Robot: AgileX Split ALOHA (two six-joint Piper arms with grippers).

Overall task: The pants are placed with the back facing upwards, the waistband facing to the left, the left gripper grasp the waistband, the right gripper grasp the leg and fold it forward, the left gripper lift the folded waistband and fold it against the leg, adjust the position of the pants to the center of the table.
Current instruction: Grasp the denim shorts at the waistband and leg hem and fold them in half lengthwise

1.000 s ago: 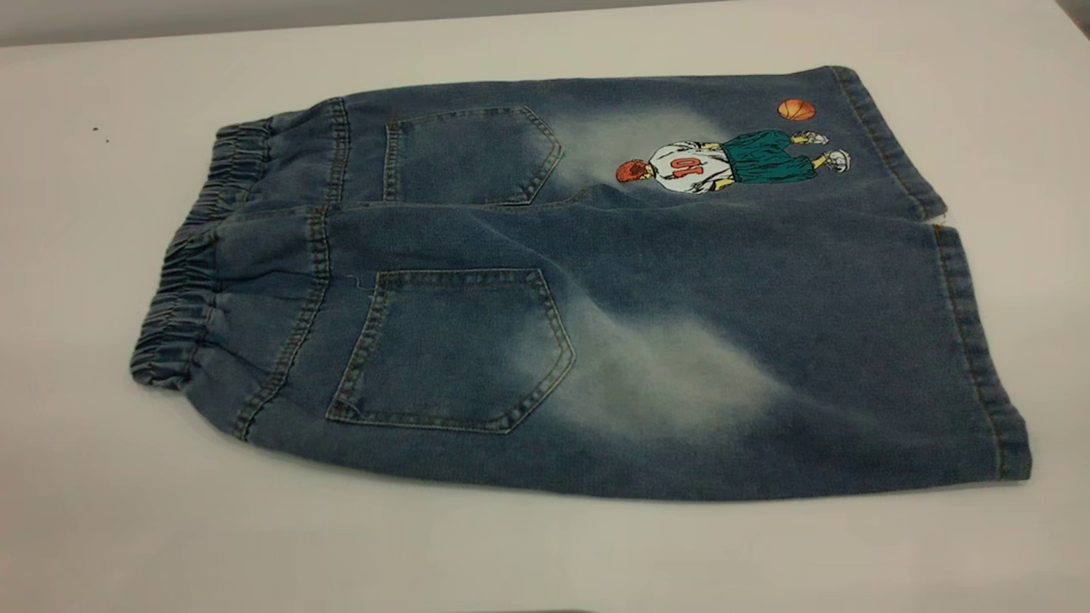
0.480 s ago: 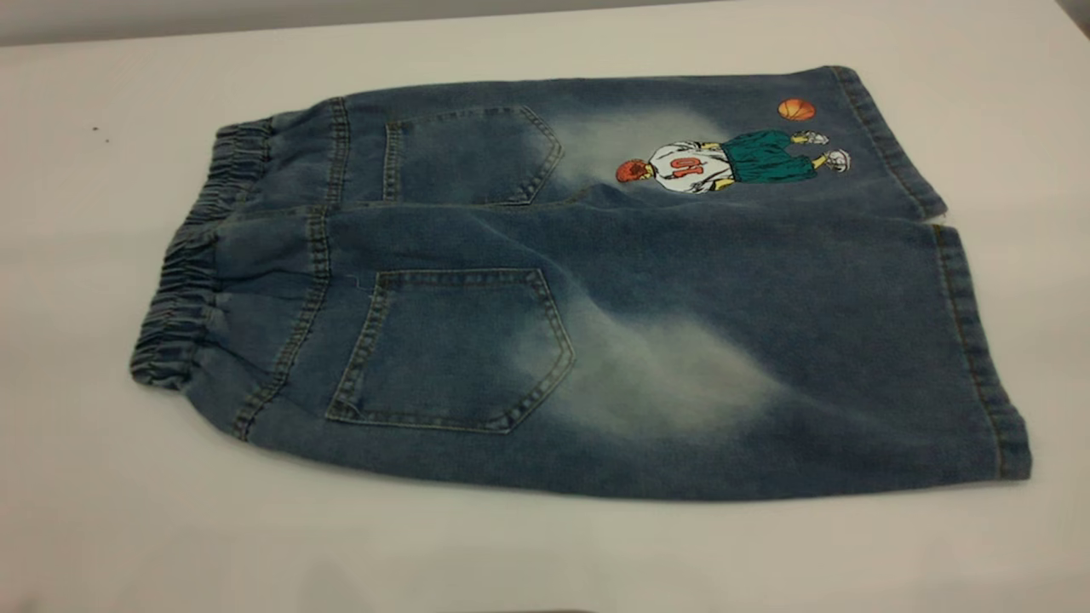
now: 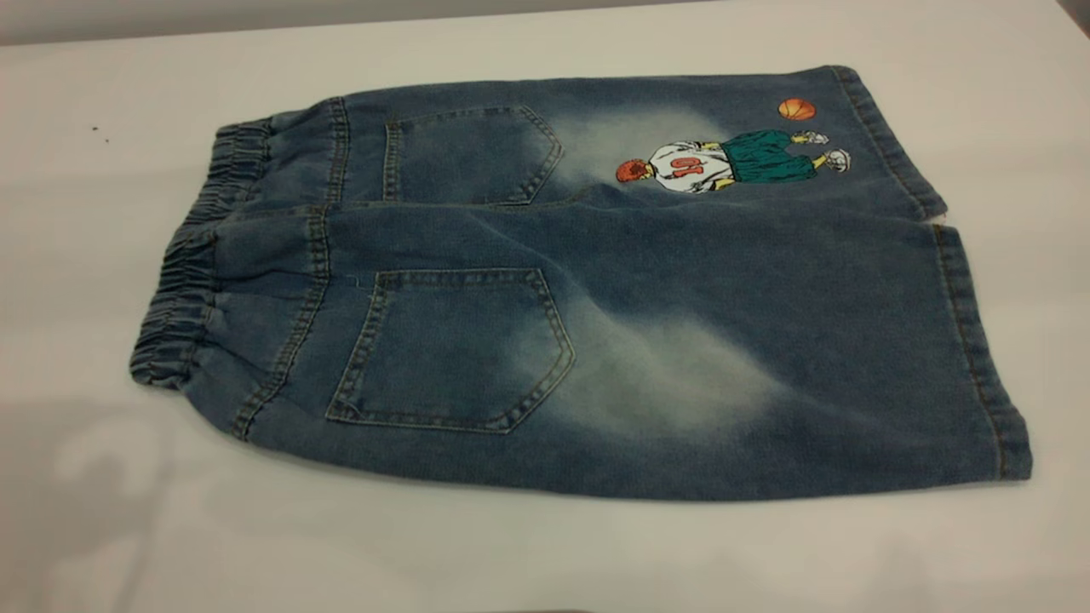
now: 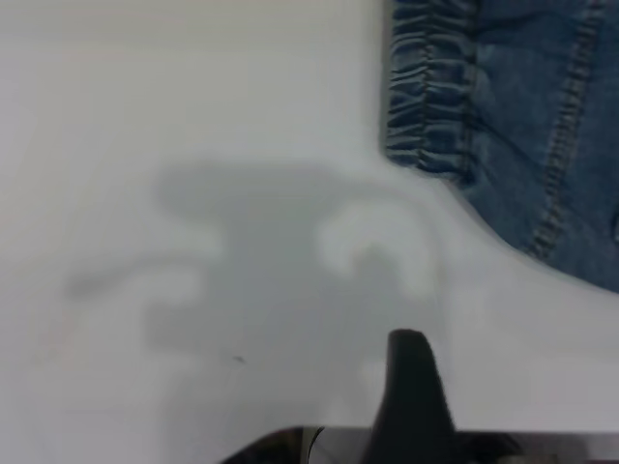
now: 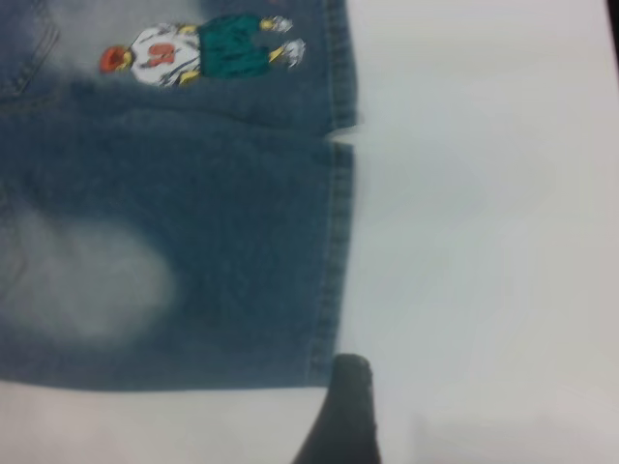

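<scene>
the short blue washed-denim pants lie flat and unfolded on the wide, smooth white bench, back side up, filling most of the middle of the exterior frame. the ruched, elasticated denim waistband runs down the left side of the frame, and the two stitched leg hems sit at the right. two back pockets show, one in the upper middle and one in the lower middle. the cartoon basketball-player print with a small orange ball lies on the leg in the upper right of the frame. the plain denim leg with a whitish faded patch fills the lower right, its hem close to the frame's right edge. soft grey shadows fall on the bench in the lower left and along the bottom edge of the exterior frame.

neither arm appears in the exterior frame. in the left wrist frame one black finger of the left gripper rises from the bottom edge over bare bench, apart from the waistband corner in the upper right; only that finger shows, so i cannot tell how the gripper is set. in the right wrist frame one black finger of the right gripper stands at the bottom edge, just beside the plain leg's hem corner; its setting cannot be told either.
</scene>
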